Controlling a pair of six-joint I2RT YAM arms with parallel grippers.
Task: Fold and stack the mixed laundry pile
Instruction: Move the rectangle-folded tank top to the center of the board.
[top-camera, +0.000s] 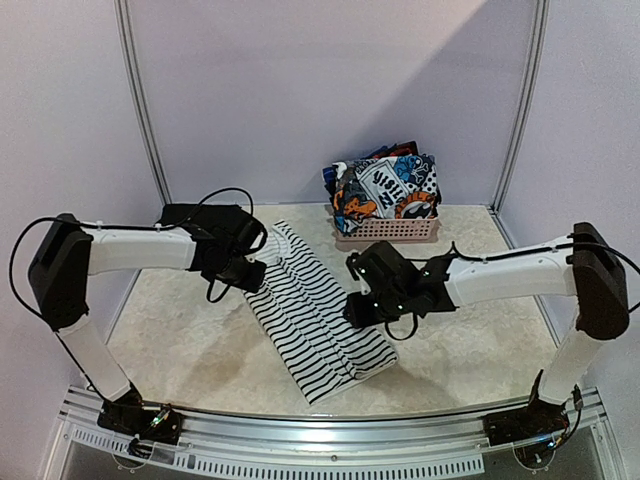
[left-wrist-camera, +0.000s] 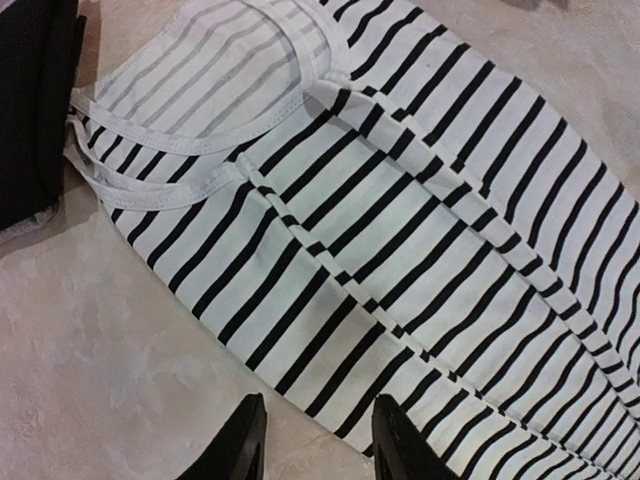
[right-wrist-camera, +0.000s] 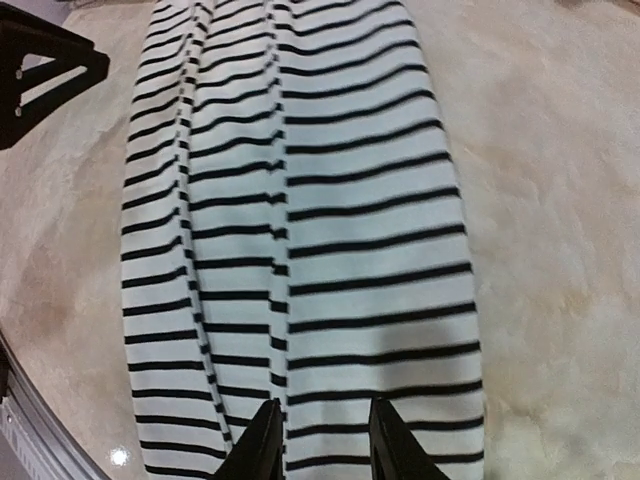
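The striped top (top-camera: 315, 310) is laid out long and narrow on the table (top-camera: 190, 350), with its sides folded in. It is seen right under the right gripper (right-wrist-camera: 322, 410) and stretches away ahead of it. The 2 fingers of that gripper are held a little apart, and nothing is pinched between them.

The left gripper (left-wrist-camera: 320, 410) is held over the other long edge of the cloth, nearer the straps. Its 2 fingers are spread too, and nothing is held.

Far beyond both grippers, the rest of the laundry pile (top-camera: 385, 185) is heaped in the pink basket (top-camera: 390, 231).

Things could go wrong next. If only the top layer is pinched, the folds could be pulled open. If 1 gripper is lifted sooner than the other, the cloth could be twisted or dragged crooked.
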